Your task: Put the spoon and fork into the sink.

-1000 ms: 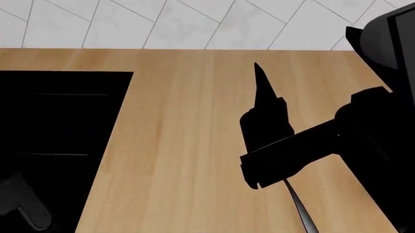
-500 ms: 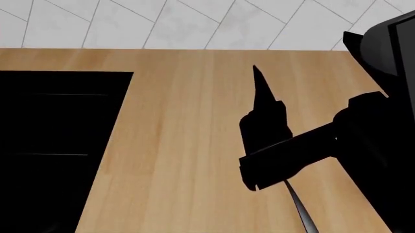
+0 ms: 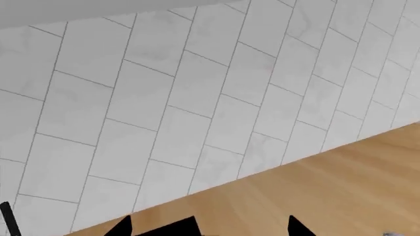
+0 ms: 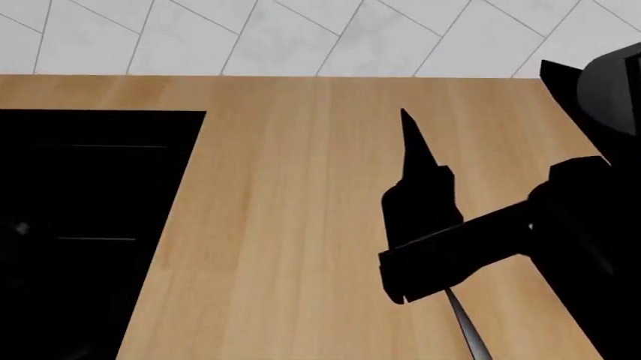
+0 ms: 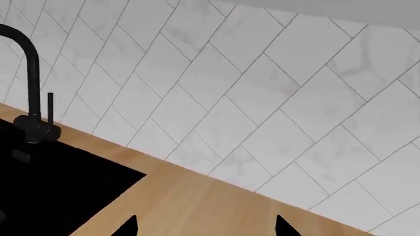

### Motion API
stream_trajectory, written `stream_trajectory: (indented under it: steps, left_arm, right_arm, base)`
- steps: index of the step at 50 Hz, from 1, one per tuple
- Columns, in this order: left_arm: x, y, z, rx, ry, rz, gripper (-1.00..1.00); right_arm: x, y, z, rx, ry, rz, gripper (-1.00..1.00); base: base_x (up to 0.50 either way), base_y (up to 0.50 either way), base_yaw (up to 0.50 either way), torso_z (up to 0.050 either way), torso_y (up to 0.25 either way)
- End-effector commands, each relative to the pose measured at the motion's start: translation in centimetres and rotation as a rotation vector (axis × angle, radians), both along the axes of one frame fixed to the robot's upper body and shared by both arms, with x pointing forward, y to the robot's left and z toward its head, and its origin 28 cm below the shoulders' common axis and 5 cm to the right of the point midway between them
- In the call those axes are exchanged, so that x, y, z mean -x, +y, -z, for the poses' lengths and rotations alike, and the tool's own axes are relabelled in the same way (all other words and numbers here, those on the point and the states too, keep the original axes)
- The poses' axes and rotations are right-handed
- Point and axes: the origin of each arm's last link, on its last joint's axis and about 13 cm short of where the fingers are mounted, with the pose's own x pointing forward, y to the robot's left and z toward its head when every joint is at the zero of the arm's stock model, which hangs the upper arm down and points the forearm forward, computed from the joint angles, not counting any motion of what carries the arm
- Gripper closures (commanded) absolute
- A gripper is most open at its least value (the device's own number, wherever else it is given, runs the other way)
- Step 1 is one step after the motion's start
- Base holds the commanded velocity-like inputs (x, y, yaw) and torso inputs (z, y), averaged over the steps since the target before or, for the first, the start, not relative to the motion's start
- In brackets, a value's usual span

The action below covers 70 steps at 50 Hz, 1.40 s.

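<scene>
The black sink is set in the wooden counter at the left, and its basin looks dark and bare. My right gripper hovers over the counter right of the sink, pointing at the tiled wall. In the right wrist view its fingertips stand wide apart with only wood between them. A slim silvery utensil pokes out from under that gripper toward the near edge. I cannot tell whether it is the spoon or the fork. My left gripper is open, and a black wedge I cannot identify shows between its tips.
A black faucet rises at the back of the sink. White tiled wall runs behind the counter. A dark bulky part of my right gripper shows at the back right.
My right gripper has shifted a little toward the right and the near side. The grey arm part seen at the sink's lower left a second ago has left the head view.
</scene>
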Motion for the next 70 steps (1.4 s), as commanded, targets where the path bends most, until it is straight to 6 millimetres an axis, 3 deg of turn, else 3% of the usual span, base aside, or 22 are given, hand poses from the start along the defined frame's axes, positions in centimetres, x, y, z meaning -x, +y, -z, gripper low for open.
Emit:
stream_trajectory:
  steps: [1, 12, 24, 35, 55, 70]
  left_arm:
    - [-0.4, -2.0, 1.0, 0.098, -0.013, 0.074, -1.00]
    - [-0.3, -2.3, 1.2, 0.095, -0.012, 0.091, -1.00]
    - [-0.2, -2.1, 1.1, 0.102, -0.028, 0.104, -1.00]
    - [-0.3, -2.1, 1.2, 0.116, -0.022, 0.119, -1.00]
    - [-0.3, -2.1, 1.5, 0.120, -0.010, 0.127, -1.00]
    - [-0.3, -2.4, 1.6, 0.112, -0.001, 0.133, -1.00]
  right_arm:
    - [0.0, -0.2, -0.2, -0.017, -0.022, -0.011, -1.00]
    - [-1.3, -0.5, -0.3, -0.045, 0.203, -0.001, -1.00]
    - [-3.7, -0.4, 1.4, 0.012, 0.364, 0.004, -1.00]
    - [-4.6, -0.4, 3.6, 0.053, 0.481, -0.014, -1.00]
    - [-5.8, -1.1, 5.1, 0.116, 0.508, 0.039, -1.00]
    - [-6.2, -1.8, 8.3, 0.103, 0.577, 0.050, -1.00]
  base:
    - [0.00, 0.00, 0.00, 0.000, 0.000]
    - [0.00, 0.00, 0.00, 0.000, 0.000]
    - [0.00, 0.00, 0.00, 0.000, 0.000]
    - [0.00, 0.00, 0.00, 0.000, 0.000]
    - [0.00, 0.00, 0.00, 0.000, 0.000]
    - [0.00, 0.00, 0.00, 0.000, 0.000]
